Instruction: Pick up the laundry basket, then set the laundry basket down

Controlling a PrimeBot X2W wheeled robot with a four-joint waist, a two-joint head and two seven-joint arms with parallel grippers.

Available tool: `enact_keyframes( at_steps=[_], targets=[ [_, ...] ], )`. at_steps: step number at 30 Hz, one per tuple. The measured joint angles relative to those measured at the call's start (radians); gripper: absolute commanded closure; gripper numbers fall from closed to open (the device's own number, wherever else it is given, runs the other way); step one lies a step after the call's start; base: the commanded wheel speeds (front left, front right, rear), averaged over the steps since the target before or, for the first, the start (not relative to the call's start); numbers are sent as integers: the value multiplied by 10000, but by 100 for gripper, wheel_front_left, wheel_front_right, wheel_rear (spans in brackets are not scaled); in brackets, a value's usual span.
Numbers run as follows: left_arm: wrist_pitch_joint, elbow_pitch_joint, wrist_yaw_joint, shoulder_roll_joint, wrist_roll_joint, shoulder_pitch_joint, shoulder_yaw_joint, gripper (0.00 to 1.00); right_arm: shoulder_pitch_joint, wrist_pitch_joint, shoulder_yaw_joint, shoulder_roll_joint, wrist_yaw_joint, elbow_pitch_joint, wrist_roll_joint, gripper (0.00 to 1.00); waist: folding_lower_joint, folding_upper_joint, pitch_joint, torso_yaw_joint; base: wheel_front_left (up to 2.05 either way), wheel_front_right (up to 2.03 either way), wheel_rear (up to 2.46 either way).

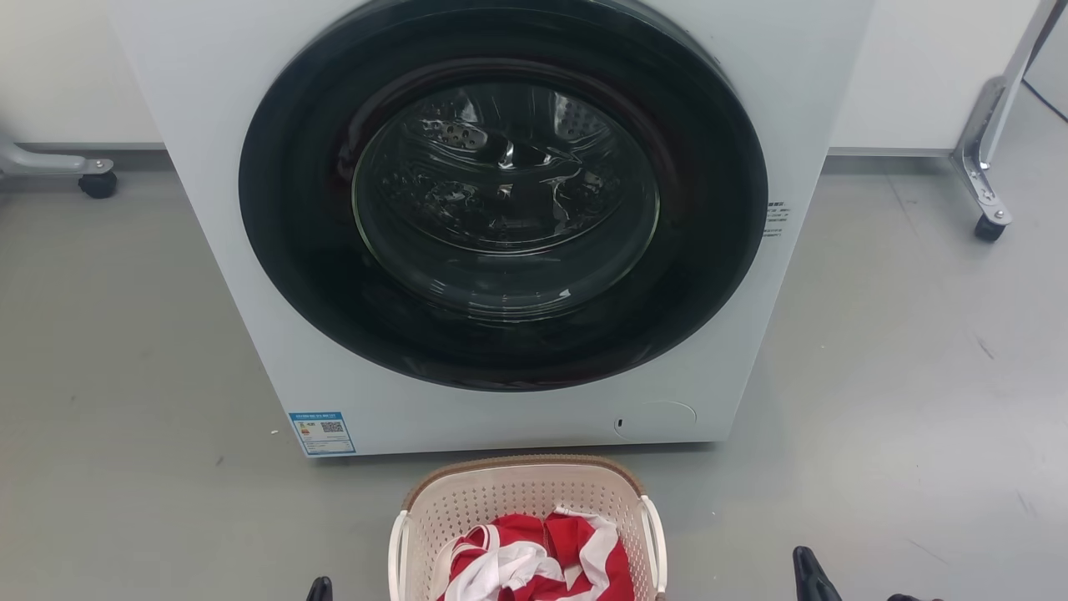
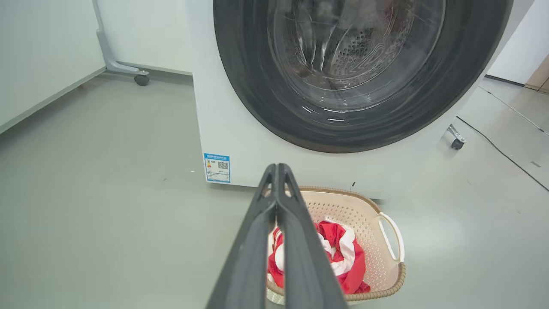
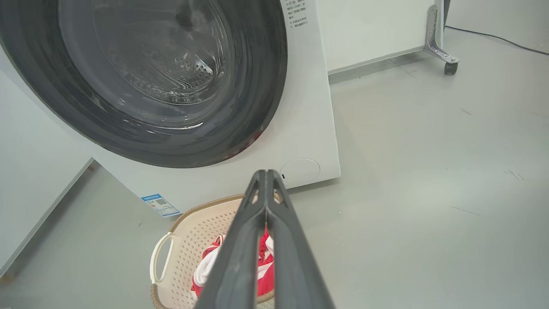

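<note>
Facing a big white washing machine (image 1: pixel 467 413) on grey floor (image 1: pixel 125 334). Just before it, centred between both arms, the laundry basket (image 1: pixel 517 492) holding red-and-white cloth (image 1: pixel 542 559), white handles out to each side. Pressed together and empty, left jaws and right jaws flanking it, left seemingly nearer.

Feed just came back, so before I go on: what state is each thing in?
Washing machine door: closed.
Laundry basket: on the floor, ungripped, holding cloth.
Red and white cloth: bunched inside the basket.
Left gripper: shut, empty.
Right gripper: shut, empty.
</note>
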Motion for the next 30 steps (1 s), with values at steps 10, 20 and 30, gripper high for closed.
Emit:
enact_keyframes(
  at_steps=[10, 20, 30],
  targets=[
    [439, 100, -259, -19, -1609, -178, 316, 100, -48, 437, -502, 48, 242, 29, 1423, 100, 0, 0, -5, -8, 0, 0, 0],
    [865, 199, -514, -33, -3302, -424, 667, 100, -208, 872, -1055, 107, 489, 69, 2886, 100, 0, 0, -9, -16, 0, 0, 0],
    [1235, 328, -786, -56, -4734, -633, 974, 100, -264, 1252, -1540, 142, 765, 107, 4217, 100, 0, 0, -13, -23, 0, 0, 0]
  ],
)
